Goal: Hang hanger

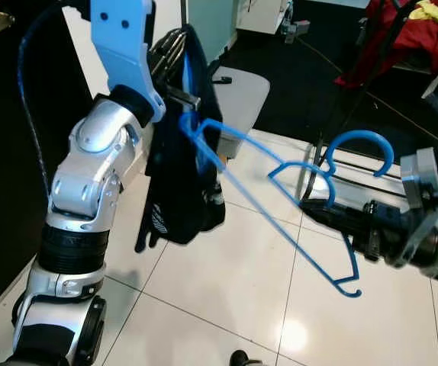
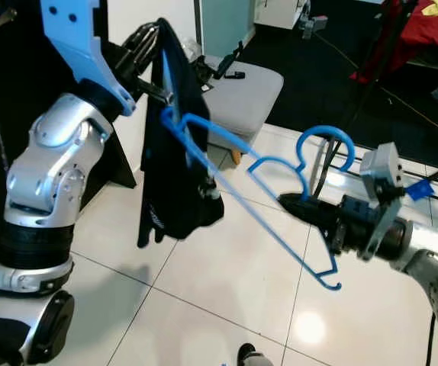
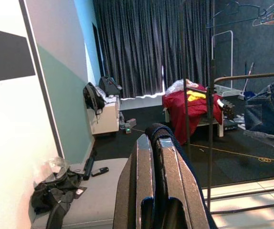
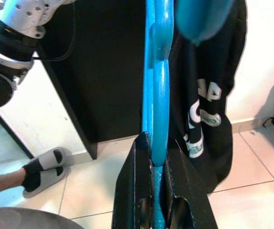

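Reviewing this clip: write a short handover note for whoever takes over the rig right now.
Right gripper: shut on the blue hanger, gripping it just below the hook, out in front over the tiled floor.
Left gripper: raised, shut on the dark garment, which hangs down from it.
Done: one end of the hanger reaches into the garment near its top.
Left: finish seating the garment on the hanger, then hang it. A clothes rail shows in the left wrist view.
Note: a person's foot in a slipper stands close by.
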Robot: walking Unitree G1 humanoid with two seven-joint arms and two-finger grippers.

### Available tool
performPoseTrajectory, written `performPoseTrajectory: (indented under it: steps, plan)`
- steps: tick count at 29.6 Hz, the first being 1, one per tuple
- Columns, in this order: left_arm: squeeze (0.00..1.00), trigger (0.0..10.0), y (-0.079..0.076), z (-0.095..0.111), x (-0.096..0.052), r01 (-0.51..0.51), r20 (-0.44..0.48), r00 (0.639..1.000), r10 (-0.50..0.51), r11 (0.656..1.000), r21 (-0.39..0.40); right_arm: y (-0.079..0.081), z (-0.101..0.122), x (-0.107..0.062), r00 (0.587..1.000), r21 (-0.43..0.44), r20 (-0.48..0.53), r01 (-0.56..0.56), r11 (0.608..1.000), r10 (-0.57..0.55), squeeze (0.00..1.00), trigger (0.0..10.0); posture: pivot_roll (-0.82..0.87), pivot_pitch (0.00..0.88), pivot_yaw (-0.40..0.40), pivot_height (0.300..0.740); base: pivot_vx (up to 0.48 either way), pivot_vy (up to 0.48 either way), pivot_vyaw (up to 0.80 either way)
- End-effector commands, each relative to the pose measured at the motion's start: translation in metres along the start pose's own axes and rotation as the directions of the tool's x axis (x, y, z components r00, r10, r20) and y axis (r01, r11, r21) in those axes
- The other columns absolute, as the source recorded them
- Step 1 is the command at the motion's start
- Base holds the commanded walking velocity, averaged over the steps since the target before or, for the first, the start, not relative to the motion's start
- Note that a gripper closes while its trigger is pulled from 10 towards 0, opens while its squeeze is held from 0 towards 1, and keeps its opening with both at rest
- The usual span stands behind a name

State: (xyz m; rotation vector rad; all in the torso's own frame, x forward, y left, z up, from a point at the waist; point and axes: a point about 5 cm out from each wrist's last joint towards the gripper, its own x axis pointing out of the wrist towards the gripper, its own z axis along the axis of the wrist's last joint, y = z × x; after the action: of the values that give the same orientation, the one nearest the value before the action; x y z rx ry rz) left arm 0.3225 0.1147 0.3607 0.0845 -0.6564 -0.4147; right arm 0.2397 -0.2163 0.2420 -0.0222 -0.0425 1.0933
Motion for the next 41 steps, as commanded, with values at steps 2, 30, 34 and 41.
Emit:
performPoseTrajectory:
  steps: [2,30,34,41]
  plan:
    - [0.0,4.0,-0.007,0.003,0.005,0.034,0.018,0.999,-0.033,0.999,-0.019,0.0,0.001,-0.003,1.0,-0.019,-0.018,0.013,1.0,-0.014,0.0,10.0,-0.03,0.182,-0.005,0.74,0.0,0.0,0.0]
    - [0.0,4.8,-0.023,0.0,0.003,0.093,0.006,0.996,-0.093,0.995,-0.029,-0.027,0.028,-0.012,0.945,-0.071,0.232,0.252,0.965,-0.23,0.0,10.0,-0.03,0.18,-0.012,0.74,0.0,0.0,0.0]
    - [0.0,5.5,-0.025,0.0,0.003,0.101,0.006,0.995,-0.101,0.994,-0.028,-0.028,0.027,-0.013,0.944,-0.054,0.242,0.246,0.968,-0.226,0.0,10.0,-0.03,0.181,-0.012,0.74,0.0,0.0,0.0]
    - [0.0,5.9,-0.029,0.001,0.004,0.112,0.024,0.994,-0.111,0.992,-0.06,-0.03,0.009,-0.009,0.964,-0.076,0.113,0.249,0.966,-0.24,0.0,10.0,-0.03,0.181,-0.013,0.74,0.0,0.0,0.0]
